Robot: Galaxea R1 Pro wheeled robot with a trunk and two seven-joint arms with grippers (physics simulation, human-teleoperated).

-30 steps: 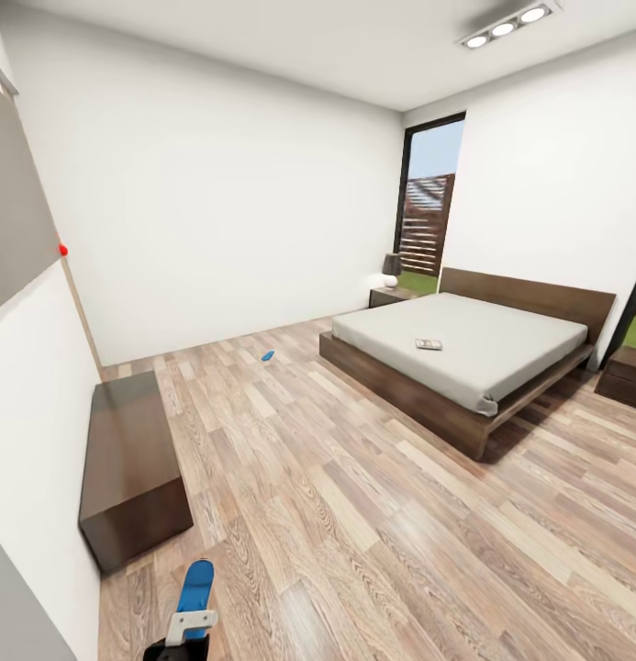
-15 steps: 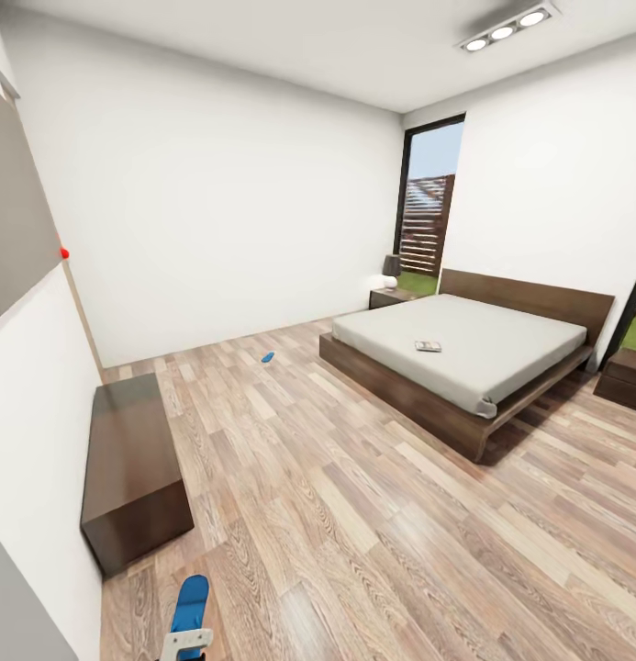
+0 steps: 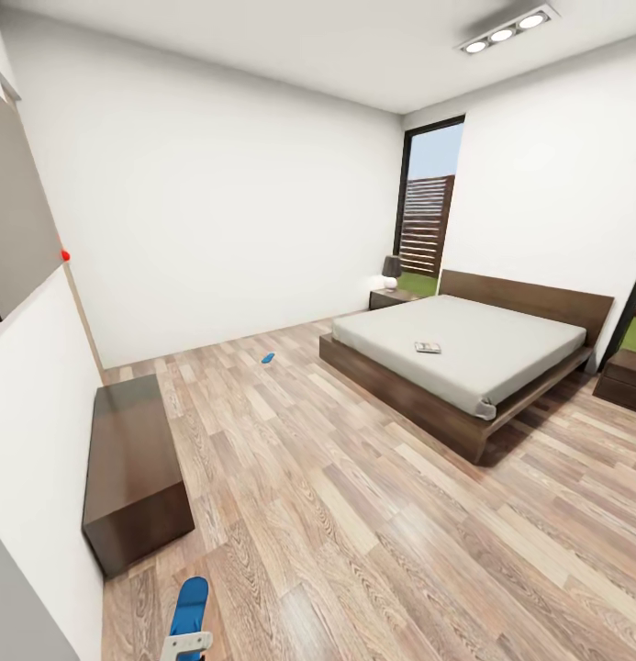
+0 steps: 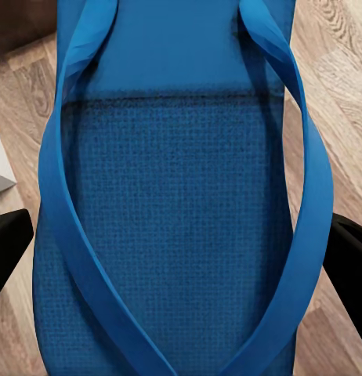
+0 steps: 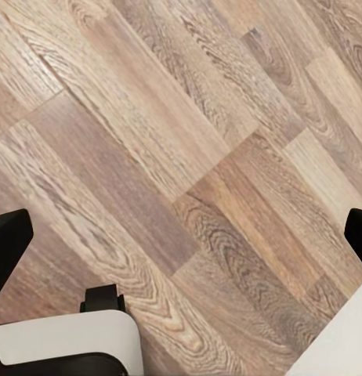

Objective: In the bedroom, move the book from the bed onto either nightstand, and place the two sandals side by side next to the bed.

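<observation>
1 bright-blue strapped sandal (image 4: 181, 219)

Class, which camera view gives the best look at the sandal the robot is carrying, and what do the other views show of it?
The left wrist view: the held sandal appears close up, with its textured sole and both straps, between the left gripper fingers. The head view catches its blue sole, small, at the picture's bottom edge. The right wrist view shows floor planks.

You see a long low dark-brown bench (image 3: 134, 468) against the near wall, a small table lamp (image 3: 391, 269) in the far corner, three ceiling spotlights (image 3: 504, 32), a grey wall panel (image 3: 15, 211) above the bench.
</observation>
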